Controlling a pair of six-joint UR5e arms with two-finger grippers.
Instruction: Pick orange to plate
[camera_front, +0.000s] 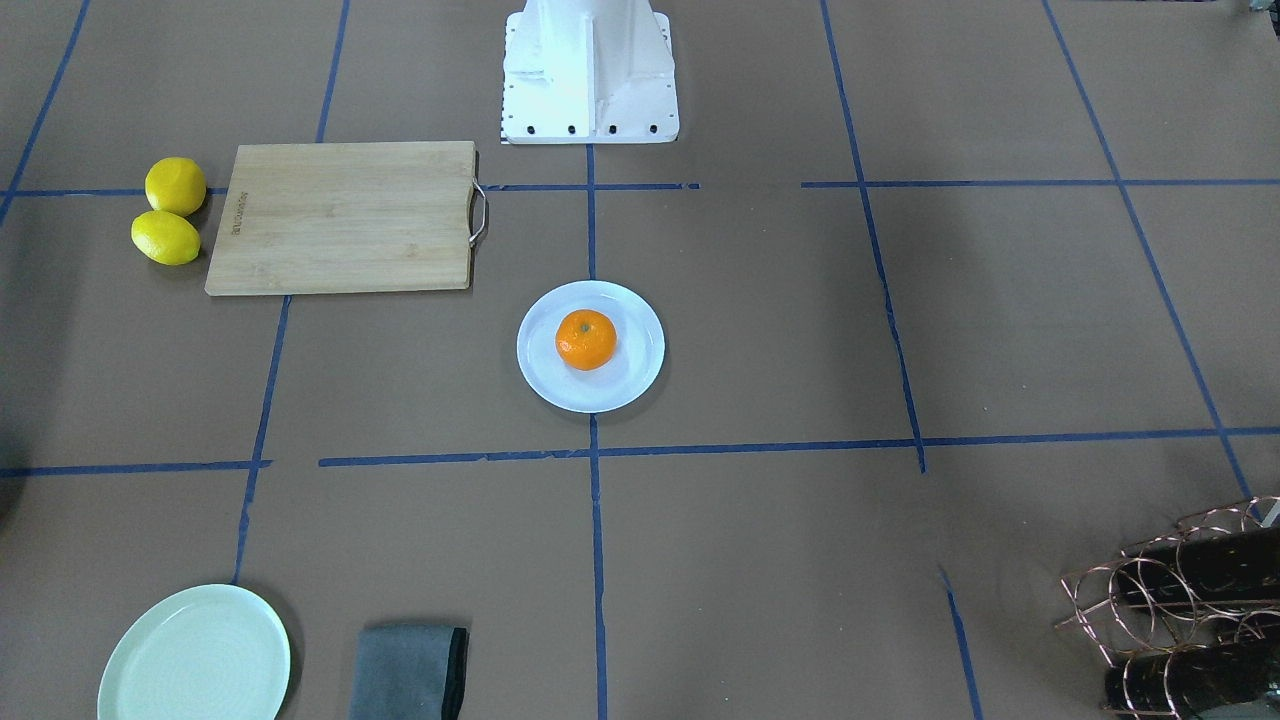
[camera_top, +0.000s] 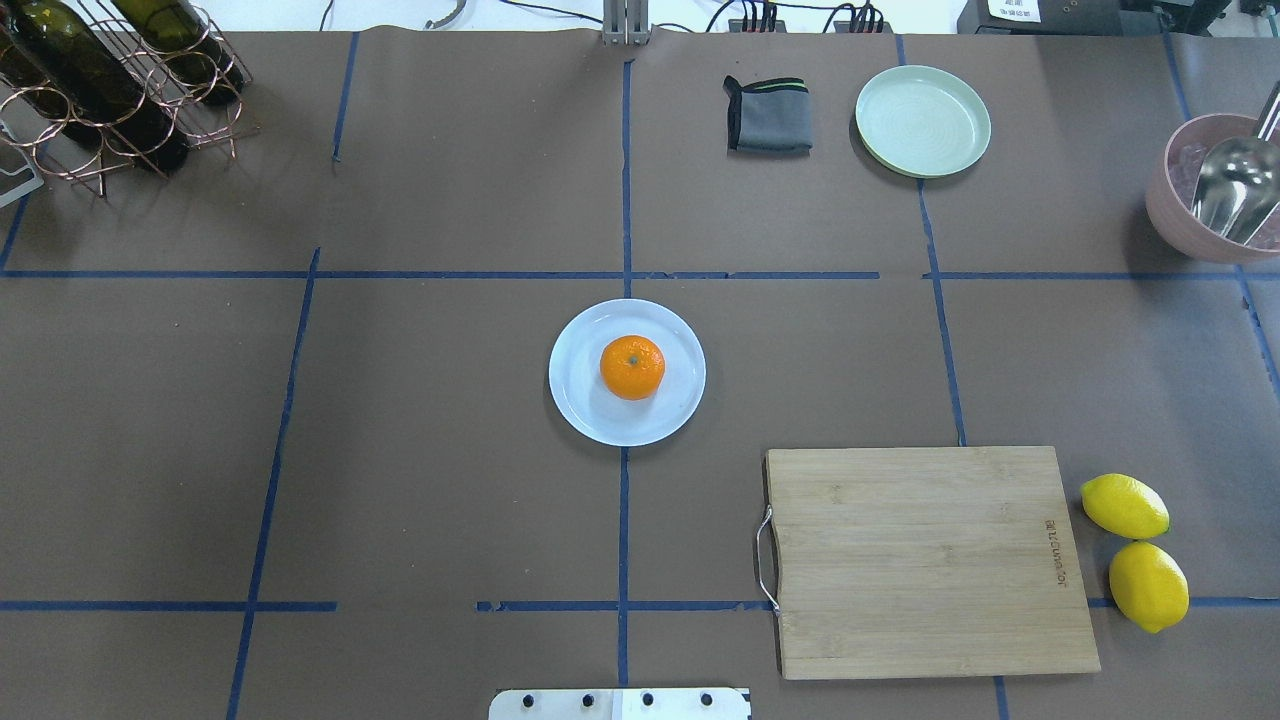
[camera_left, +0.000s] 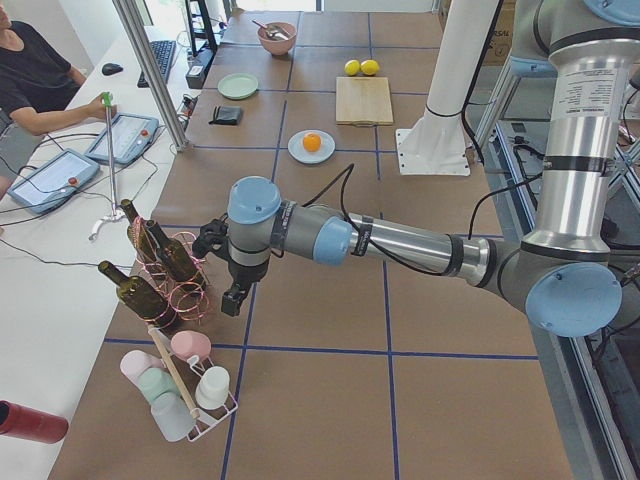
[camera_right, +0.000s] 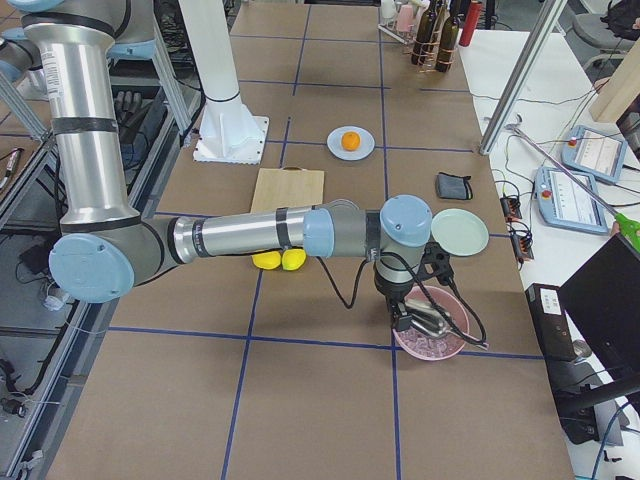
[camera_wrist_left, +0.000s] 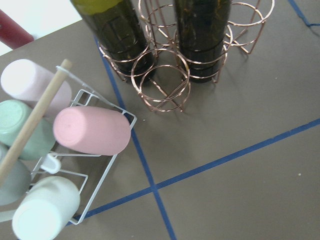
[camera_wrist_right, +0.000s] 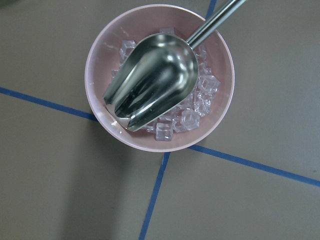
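Note:
The orange (camera_top: 632, 367) lies in the middle of the white plate (camera_top: 580, 400) at the table's centre, stem dimple up; the front view shows the same orange (camera_front: 586, 339) on the plate (camera_front: 545, 380). Neither arm is near it. My left gripper (camera_left: 232, 300) hangs over the table's left end beside the wine rack, and I cannot tell whether it is open or shut. My right gripper (camera_right: 405, 312) hovers over the pink bowl at the right end, its state also unclear. No fingers show in either wrist view.
A bamboo cutting board (camera_top: 925, 560) with two lemons (camera_top: 1125, 506) beside it lies right of the plate. A mint-green plate (camera_top: 922, 120) and grey cloth (camera_top: 768, 115) sit at the far side. A pink ice bowl with a metal scoop (camera_wrist_right: 155, 82), wine rack (camera_wrist_left: 165, 85) and cup rack (camera_wrist_left: 90, 131) occupy the ends.

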